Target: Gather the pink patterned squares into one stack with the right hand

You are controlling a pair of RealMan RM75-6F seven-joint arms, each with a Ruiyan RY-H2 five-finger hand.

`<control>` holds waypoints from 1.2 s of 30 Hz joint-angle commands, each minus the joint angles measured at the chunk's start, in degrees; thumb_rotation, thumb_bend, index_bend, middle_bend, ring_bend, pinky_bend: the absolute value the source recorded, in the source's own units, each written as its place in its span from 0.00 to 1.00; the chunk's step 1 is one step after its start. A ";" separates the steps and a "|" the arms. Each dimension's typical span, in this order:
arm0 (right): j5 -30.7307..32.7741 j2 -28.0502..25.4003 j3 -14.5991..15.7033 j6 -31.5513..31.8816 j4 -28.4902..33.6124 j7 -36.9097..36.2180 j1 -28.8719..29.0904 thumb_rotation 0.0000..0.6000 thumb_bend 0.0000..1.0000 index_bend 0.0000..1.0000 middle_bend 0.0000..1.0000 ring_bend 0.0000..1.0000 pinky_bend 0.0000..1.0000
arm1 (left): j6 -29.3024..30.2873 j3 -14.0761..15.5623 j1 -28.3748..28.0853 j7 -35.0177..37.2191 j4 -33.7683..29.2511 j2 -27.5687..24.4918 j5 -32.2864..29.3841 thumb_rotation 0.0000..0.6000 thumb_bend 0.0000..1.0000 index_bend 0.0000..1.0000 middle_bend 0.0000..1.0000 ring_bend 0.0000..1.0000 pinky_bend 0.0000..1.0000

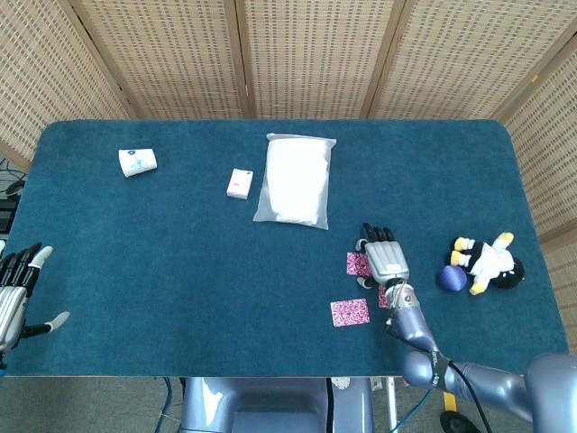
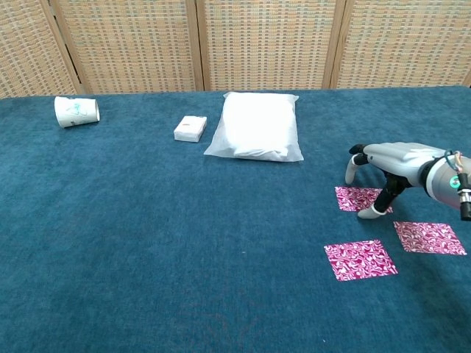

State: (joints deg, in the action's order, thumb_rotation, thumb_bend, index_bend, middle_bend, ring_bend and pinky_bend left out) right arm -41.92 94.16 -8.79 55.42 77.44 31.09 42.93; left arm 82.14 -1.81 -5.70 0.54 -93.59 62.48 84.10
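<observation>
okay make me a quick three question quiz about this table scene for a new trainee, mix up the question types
1. True or false: the pink patterned squares are already gathered in one stack.
2. Multiple choice: what lies directly to the left of the white plastic bag in the chest view? A) a plush toy B) a small white box C) a blue ball
3. Fill in: the right hand has a fingertip down at the near edge of the ______ pink square.

Key:
1. False. Three squares lie apart: the far one, the near one and the right one.
2. B, the small white box.
3. Far.
</observation>
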 commanded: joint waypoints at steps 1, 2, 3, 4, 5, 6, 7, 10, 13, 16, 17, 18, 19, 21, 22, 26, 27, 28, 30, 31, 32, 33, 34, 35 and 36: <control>-0.44 0.27 0.16 -0.14 -0.40 -0.17 -0.10 1.00 0.25 0.31 0.00 0.00 0.00 | 0.04 0.00 0.01 -0.03 -0.01 0.00 0.01 1.00 0.00 0.00 0.00 0.00 0.00; -0.68 0.39 0.24 -0.16 -0.63 -0.21 -0.14 1.00 0.25 0.31 0.00 0.00 0.00 | 0.04 0.00 0.01 -0.05 -0.02 0.00 0.01 1.00 0.00 0.00 0.00 0.00 0.00; -0.80 0.48 0.26 -0.18 -0.78 -0.26 -0.17 1.00 0.26 0.31 0.00 0.00 0.00 | 0.05 -0.01 0.02 -0.06 -0.03 0.00 0.00 1.00 0.00 0.00 0.00 0.00 0.00; -0.91 0.59 0.26 -0.24 -0.99 -0.35 -0.21 1.00 0.26 0.31 0.00 0.00 0.00 | 0.06 -0.01 0.02 -0.08 -0.02 0.01 -0.01 1.00 0.00 0.00 0.00 0.00 0.00; -0.96 0.68 0.24 -0.33 -1.18 -0.43 -0.25 1.00 0.26 0.31 0.00 0.00 0.00 | 0.08 -0.01 0.03 -0.08 -0.01 0.03 0.00 1.00 0.00 0.00 0.00 0.00 0.00; -0.99 0.76 0.21 -0.43 -1.36 -0.50 -0.27 1.00 0.26 0.31 0.00 0.00 0.00 | 0.10 -0.01 0.04 -0.09 -0.02 0.03 -0.01 1.00 0.00 0.00 0.00 0.00 0.00; -0.99 0.81 0.21 -0.50 -1.48 -0.54 -0.30 1.00 0.26 0.32 0.00 0.00 0.00 | 0.10 -0.01 0.04 -0.10 -0.03 0.04 -0.01 1.00 0.00 0.00 0.00 0.00 0.00; -0.90 0.98 0.13 -0.91 -1.93 -0.62 -0.38 1.00 0.32 0.41 0.00 0.00 0.00 | 0.08 -0.01 0.03 -0.12 -0.06 0.04 -0.04 1.00 0.00 0.00 0.00 0.00 0.00; -0.78 1.09 0.05 -1.11 -2.12 -0.69 -0.44 1.00 0.38 0.47 0.00 0.00 0.00 | 0.09 0.00 0.04 -0.10 -0.08 0.02 -0.05 1.00 0.00 0.00 0.00 0.00 0.00; -0.53 0.90 -0.22 -1.59 -1.85 -0.90 -0.46 1.00 0.41 0.50 0.00 0.00 0.00 | 0.11 -0.01 0.04 -0.10 -0.06 0.03 -0.04 1.00 0.00 0.00 0.00 0.00 0.00; -0.48 0.79 -0.30 -1.72 -1.71 -0.97 -0.47 1.00 0.41 0.51 0.00 0.00 0.00 | 0.10 -0.02 0.04 -0.10 -0.06 0.03 -0.05 1.00 0.00 0.00 0.00 0.00 0.00; -0.44 0.68 -0.43 -1.79 -1.61 -1.06 -0.47 1.00 0.41 0.52 0.00 0.00 0.00 | 0.13 -0.02 0.04 -0.12 -0.06 0.04 -0.02 1.00 0.00 0.00 0.00 0.00 0.00; -0.43 0.64 -0.51 -1.78 -1.68 -1.08 -0.47 1.00 0.41 0.53 0.00 0.00 0.00 | 0.14 -0.02 0.04 -0.12 -0.05 0.05 -0.02 1.00 0.00 0.00 0.00 0.00 0.00; -0.54 0.65 -0.62 -1.79 -1.78 -1.29 -0.52 1.00 0.41 0.54 0.00 0.00 0.00 | 0.16 -0.02 0.04 -0.09 -0.06 0.05 -0.01 1.00 0.00 0.00 0.00 0.00 0.00; -0.64 0.65 -0.67 -1.77 -1.78 -1.44 -0.56 1.00 0.41 0.54 0.00 0.00 0.00 | 0.16 -0.02 0.05 -0.09 -0.05 0.06 0.00 1.00 0.00 0.00 0.00 0.00 0.00; -1.48 0.60 -0.73 -1.70 -1.99 -2.27 -0.87 1.00 0.41 0.55 0.00 0.00 0.00 | 0.21 -0.02 0.06 -0.13 0.00 0.08 0.02 1.00 0.00 0.00 0.00 0.00 0.00; -1.55 0.58 -0.73 -1.73 -1.98 -2.35 -0.91 1.00 0.41 0.55 0.00 0.00 0.00 | 0.21 -0.01 0.06 -0.14 0.01 0.09 0.02 1.00 0.00 0.00 0.00 0.00 0.00; -1.56 0.54 -0.76 -1.80 -1.95 -2.43 -0.95 1.00 0.41 0.55 0.00 0.00 0.00 | 0.22 -0.01 0.07 -0.15 0.00 0.09 0.03 1.00 0.00 0.00 0.00 0.00 0.00; -1.60 0.48 -0.77 -1.86 -1.91 -2.46 -0.98 1.00 0.41 0.56 0.00 0.00 0.00 | 0.22 -0.01 0.07 -0.16 0.00 0.10 0.03 1.00 0.00 0.00 0.00 0.00 0.00; -1.66 0.44 -0.76 -1.88 -1.88 -2.44 -0.99 1.00 0.41 0.56 0.00 0.00 0.00 | 0.22 -0.02 0.06 -0.18 -0.01 0.10 0.02 1.00 0.00 0.00 0.00 0.00 0.00; -1.74 0.42 -0.74 -1.87 -1.87 -2.43 -1.01 1.00 0.41 0.56 0.00 0.00 0.00 | 0.22 -0.02 0.06 -0.19 -0.01 0.11 0.01 1.00 0.00 0.00 0.00 0.00 0.00; -1.83 0.42 -0.73 -1.86 -1.87 -2.43 -1.03 1.00 0.41 0.56 0.00 0.00 0.00 | 0.23 -0.02 0.06 -0.19 -0.01 0.11 0.02 1.00 0.00 0.00 0.00 0.00 0.00; -1.93 0.43 -0.71 -1.82 -1.88 -2.45 -1.06 1.00 0.41 0.57 0.00 0.00 0.00 | 0.24 -0.02 0.06 -0.21 -0.01 0.11 0.03 1.00 0.00 0.00 0.00 0.00 0.00; -2.03 0.45 -0.69 -1.76 -1.89 -2.46 -1.10 1.00 0.41 0.57 0.00 0.00 0.00 | 0.25 -0.02 0.08 -0.20 0.00 0.11 0.02 1.00 0.00 0.00 0.00 0.00 0.00; -2.13 0.47 -0.68 -1.73 -1.93 -2.46 -1.13 1.00 0.41 0.57 0.00 0.00 0.00 | 0.25 -0.02 0.07 -0.19 0.00 0.12 0.02 1.00 0.00 0.00 0.00 0.00 0.00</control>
State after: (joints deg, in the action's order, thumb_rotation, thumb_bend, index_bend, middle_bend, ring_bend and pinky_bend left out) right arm -44.03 94.62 -9.47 53.68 75.53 28.63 41.81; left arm 82.38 -1.83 -5.63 0.36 -93.59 62.61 84.12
